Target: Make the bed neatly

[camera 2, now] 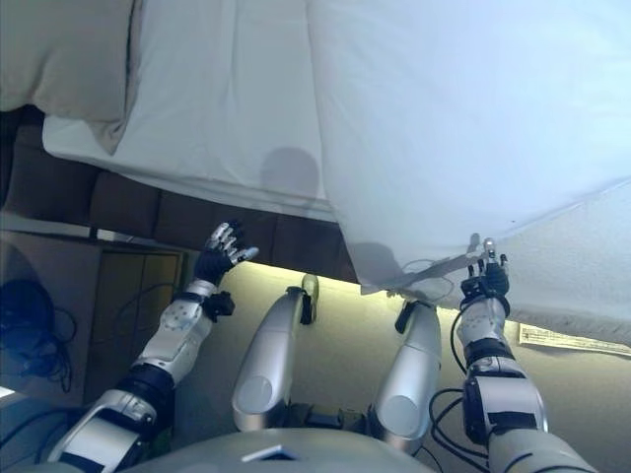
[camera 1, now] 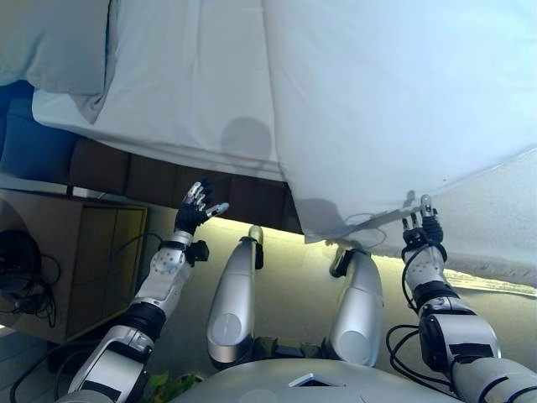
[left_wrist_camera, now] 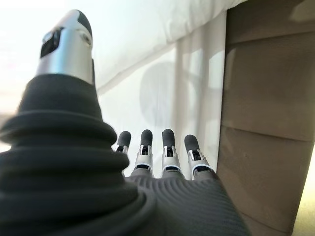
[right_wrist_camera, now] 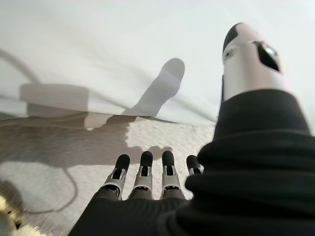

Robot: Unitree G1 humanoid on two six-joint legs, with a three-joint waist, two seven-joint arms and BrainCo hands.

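A bed with a white sheet (camera 1: 193,75) fills the upper part of the eye views. A white duvet (camera 1: 394,101) lies over its right part, its lower edge hanging over the bed's side. A pillow (camera 1: 50,42) lies at the upper left. My left hand (camera 1: 196,207) is open and empty, raised in front of the dark bed base (camera 1: 151,176), below the sheet's edge (left_wrist_camera: 162,73). My right hand (camera 1: 422,227) is open, fingers straight, right at the duvet's lower edge (right_wrist_camera: 147,118); it holds nothing.
A textured white mattress side (camera 1: 495,218) shows below the duvet at the right. A wooden nightstand (camera 1: 92,252) stands at the left beside the bed, with a dark object and cables (camera 1: 21,269) by it. A lit strip of floor (camera 1: 285,252) runs along the bed base.
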